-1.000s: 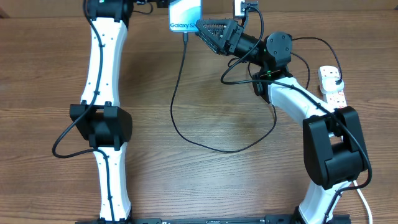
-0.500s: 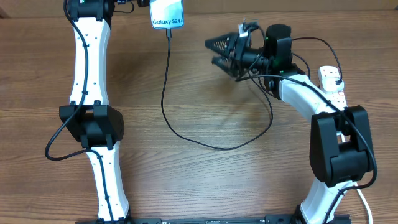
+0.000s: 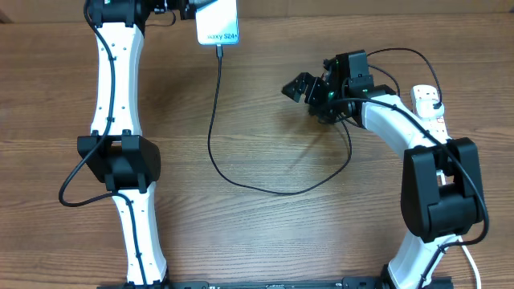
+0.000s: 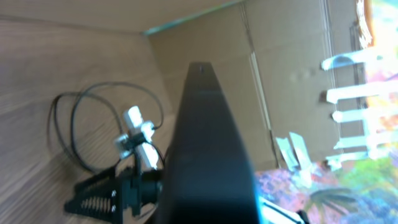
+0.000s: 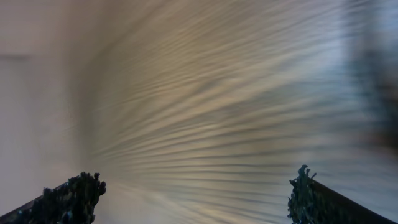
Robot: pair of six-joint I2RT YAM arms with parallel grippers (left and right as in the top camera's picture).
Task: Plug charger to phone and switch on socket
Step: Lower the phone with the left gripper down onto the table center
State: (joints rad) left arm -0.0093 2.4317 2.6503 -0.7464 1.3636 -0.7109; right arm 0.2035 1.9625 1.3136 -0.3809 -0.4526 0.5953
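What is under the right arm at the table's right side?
The socket, partly: its far end shows, the rest is covered by the arm. The charger also runs under it; where it ends is hidden.

You'll find the slim rectangular lit-screen phone point(image 3: 218, 22) at the brown wooden table's point(image 3: 265, 233) far edge; the thin black charger cable point(image 3: 211, 128), apparently joined to its near end, loops rightward; the white plastic power strip point(image 3: 430, 108) lies far right

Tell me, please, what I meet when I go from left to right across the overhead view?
left arm → phone → right gripper → socket. The charger cable spans the middle, so it is left out.
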